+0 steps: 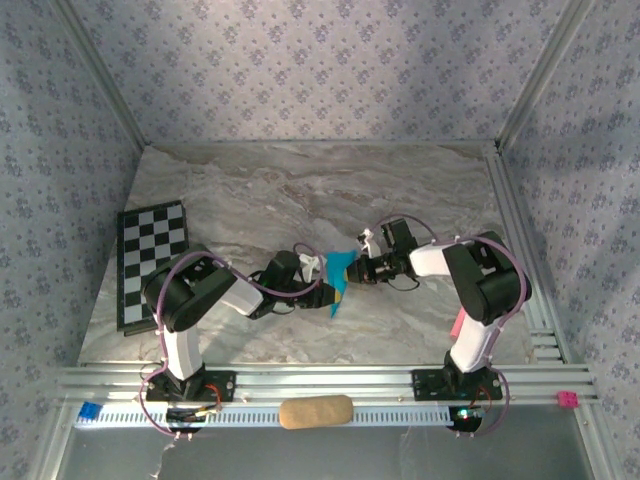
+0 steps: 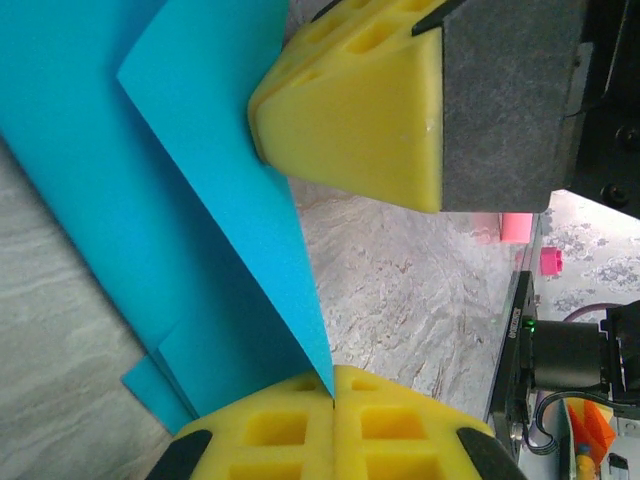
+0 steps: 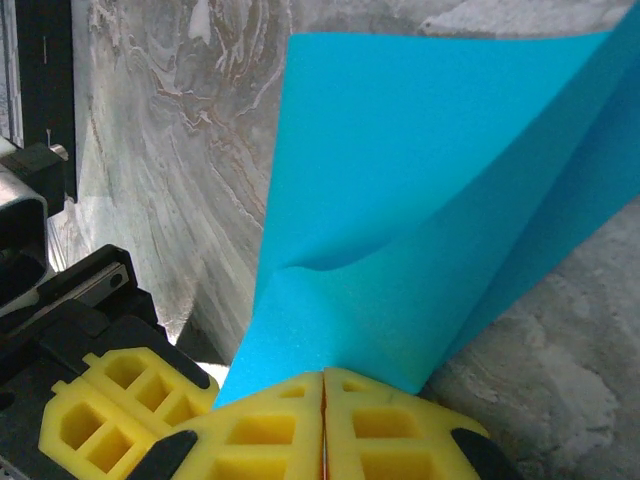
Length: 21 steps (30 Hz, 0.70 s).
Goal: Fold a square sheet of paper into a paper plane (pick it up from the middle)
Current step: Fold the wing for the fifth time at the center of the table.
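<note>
The turquoise-blue paper [image 1: 338,272] is a creased, pointed shape resting on the marble between both arms at the table's middle. My left gripper [image 1: 322,291] is shut on the paper's lower edge; in the left wrist view the sheet [image 2: 180,250] runs down into the seam between my yellow pads [image 2: 333,390]. The right gripper [image 1: 352,268] is shut on the other side; in the right wrist view the paper [image 3: 420,200] curls up and away from its closed pads [image 3: 323,385]. The right gripper's yellow fingers [image 2: 350,110] press the paper from above in the left wrist view.
A black-and-white checkered board [image 1: 150,262] lies at the left of the marble table [image 1: 300,190]. A tan oblong block [image 1: 315,411] rests on the front rail. A pink stick [image 1: 456,322] sits by the right arm's base. Patterned walls close three sides.
</note>
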Available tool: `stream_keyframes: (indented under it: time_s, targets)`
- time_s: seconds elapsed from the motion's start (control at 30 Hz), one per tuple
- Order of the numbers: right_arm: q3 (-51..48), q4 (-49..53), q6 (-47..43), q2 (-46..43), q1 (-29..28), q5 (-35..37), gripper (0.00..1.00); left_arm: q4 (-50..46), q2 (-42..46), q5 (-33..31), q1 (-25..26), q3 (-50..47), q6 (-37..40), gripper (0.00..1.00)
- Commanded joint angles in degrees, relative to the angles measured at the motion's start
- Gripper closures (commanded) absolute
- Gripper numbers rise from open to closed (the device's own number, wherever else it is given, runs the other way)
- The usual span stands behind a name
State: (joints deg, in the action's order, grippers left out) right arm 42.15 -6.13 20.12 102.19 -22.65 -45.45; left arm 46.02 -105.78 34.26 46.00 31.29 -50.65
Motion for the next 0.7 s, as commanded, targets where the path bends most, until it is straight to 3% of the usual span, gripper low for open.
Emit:
stream_keyframes:
  time_s: [0.0,0.13,0.23,0.4,0.67]
  targets:
    - [1.3,4.4,-0.4,2.5,-0.4,5.3,0.91,-9.9,-3.7,-1.9,0.6,-0.9,2.0,1.00]
    - [1.9,5.8,-0.4,3.1,-0.7,6.1,0.91,-17.9,-1.4,-2.5,1.7,2.2,5.2,0.83]
    - [2.5,6.5,-0.3,3.3,-1.3,6.6,0.91,-26.0,0.6,-4.1,3.4,5.3,8.2,0.78]
    - [2.5,6.8,0.0,3.5,-1.9,7.2,0.91,-31.0,2.3,-5.7,4.6,6.6,8.3,0.78]
    - [3.2,7.7,-0.2,3.9,-2.4,7.6,0.91,-31.7,3.0,-6.0,5.1,6.9,6.5,0.91]
